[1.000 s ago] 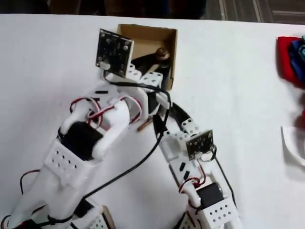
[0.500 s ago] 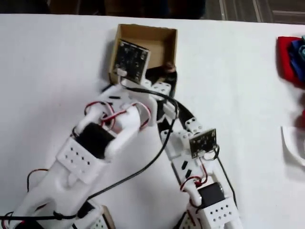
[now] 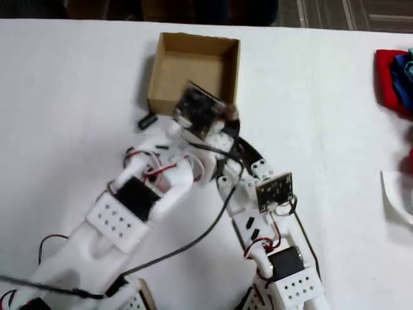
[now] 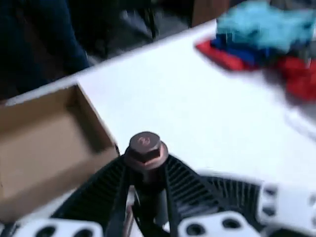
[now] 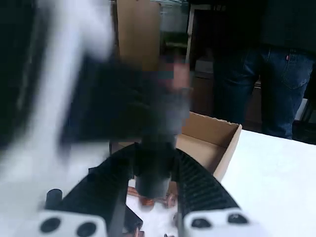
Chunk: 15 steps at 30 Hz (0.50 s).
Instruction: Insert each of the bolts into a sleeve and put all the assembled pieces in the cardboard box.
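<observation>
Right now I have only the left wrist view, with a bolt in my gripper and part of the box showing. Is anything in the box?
Observer: No. The high view shows the box with a bare floor.
Operator: Does the right gripper have a sleeve ready?
Observer: Its wrist view shows the right gripper shut on what looks like a dark sleeve.
Operator: Any spare one?
Observer: Yes, a spare sleeve lies just outside the box, off its corner on the left arm's side.

The bolt [image 4: 144, 148] is copper-toned metal with a dull sheen. The box [image 3: 193, 64] is matt brown cardboard; the worktop [image 3: 77, 84] is smooth, matt white.
</observation>
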Each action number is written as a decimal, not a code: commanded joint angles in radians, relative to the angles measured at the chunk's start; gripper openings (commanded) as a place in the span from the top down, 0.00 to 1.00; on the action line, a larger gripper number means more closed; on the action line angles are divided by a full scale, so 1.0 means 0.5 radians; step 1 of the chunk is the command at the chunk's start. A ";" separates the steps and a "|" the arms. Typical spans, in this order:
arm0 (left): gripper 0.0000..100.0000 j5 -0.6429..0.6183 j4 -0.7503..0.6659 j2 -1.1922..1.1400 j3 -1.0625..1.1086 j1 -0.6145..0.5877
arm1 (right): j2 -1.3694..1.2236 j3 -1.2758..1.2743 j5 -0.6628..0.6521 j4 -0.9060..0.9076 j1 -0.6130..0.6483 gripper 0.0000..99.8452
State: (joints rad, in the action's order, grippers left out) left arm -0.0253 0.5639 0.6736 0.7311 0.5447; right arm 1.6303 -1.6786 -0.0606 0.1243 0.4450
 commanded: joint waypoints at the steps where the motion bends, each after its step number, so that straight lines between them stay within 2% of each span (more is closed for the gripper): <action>1: 0.97 0.074 -0.009 0.025 0.054 -0.006 | 0.014 0.083 0.009 -0.011 -0.014 0.98; 8: 0.97 0.068 0.040 0.025 -0.054 -0.009 | 0.014 0.074 0.003 -0.008 -0.017 0.98; 12: 0.97 0.068 0.319 0.025 -0.269 -0.021 | 0.014 0.074 0.000 -0.008 -0.017 0.98; 15: 0.91 0.055 0.571 0.025 -0.416 -0.077 | 0.014 0.074 -0.003 -0.008 -0.017 0.98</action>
State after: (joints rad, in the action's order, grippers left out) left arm -0.0054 0.7449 0.6751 0.6160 0.5401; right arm 1.6333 -1.6786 -0.0606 0.1243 0.4480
